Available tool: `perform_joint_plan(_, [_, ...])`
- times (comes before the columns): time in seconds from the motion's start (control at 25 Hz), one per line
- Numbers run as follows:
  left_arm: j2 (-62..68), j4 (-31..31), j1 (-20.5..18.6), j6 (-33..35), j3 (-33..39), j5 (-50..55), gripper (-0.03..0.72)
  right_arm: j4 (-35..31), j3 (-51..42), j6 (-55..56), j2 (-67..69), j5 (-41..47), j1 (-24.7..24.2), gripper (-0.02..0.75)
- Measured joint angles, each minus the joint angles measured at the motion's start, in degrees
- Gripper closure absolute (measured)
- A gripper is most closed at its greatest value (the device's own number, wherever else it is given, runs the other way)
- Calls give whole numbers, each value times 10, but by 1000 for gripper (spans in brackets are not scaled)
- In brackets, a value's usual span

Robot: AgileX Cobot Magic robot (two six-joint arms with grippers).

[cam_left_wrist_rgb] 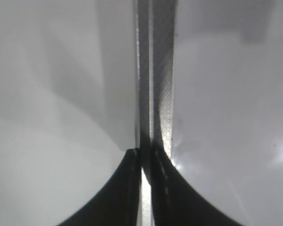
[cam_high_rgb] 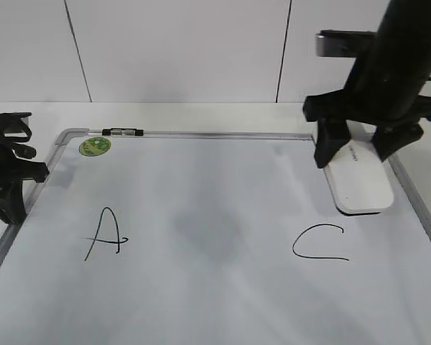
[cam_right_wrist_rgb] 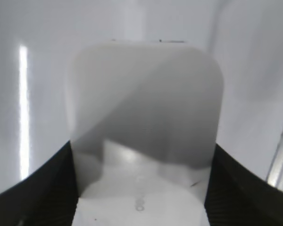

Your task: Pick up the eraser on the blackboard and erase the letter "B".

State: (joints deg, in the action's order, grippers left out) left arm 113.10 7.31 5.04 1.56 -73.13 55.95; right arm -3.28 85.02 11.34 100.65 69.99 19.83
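The blackboard point(cam_high_rgb: 215, 287) lay flat on the pale surface point(cam_high_rgb: 201, 115), filling most of what I could see, its silver frame running round the edges. A hand-drawn "A" point(cam_high_rgb: 105, 235) sat toward nine o'clock on it and a "C" point(cam_high_rgb: 319, 242) toward three o'clock; between them the board showed only a faint grey smudge, with no third letter visible. At the two o'clock corner the right pincer point(cam_high_rgb: 359, 151) straddled the eraser point(cam_high_rgb: 359, 180), one finger pressed against each long side, gripping the white block in the air above the board near the right frame. At the nine o'clock edge the left pincer point(cam_high_rgb: 11, 190) hung over the frame with its fingers point(cam_left_wrist_rgb: 127, 188) drawn together, holding nothing. Near eleven o'clock a round green sticker point(cam_high_rgb: 95, 146) sat just beside a small dark clip point(cam_high_rgb: 122, 132) on the top frame.
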Motion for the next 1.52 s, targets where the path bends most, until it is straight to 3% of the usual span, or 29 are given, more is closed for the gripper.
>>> perform_joint_plan(0.44, [0,0,0,0,0,0,648,5,-90,-30,-34,-3,-136,217])
perform_joint_plan(0.72, [0,0,0,0,0,0,648,-7,-98,-103,-23,-35,-187,217])
perform_joint_plan(1.04, [0,1,0,0,0,0,648,-50,-98,-149,42,-58,-192,217])
perform_joint_plan(1.52, [0,1,0,0,0,1,647,-32,-98,-154,61,-77,-192,217])
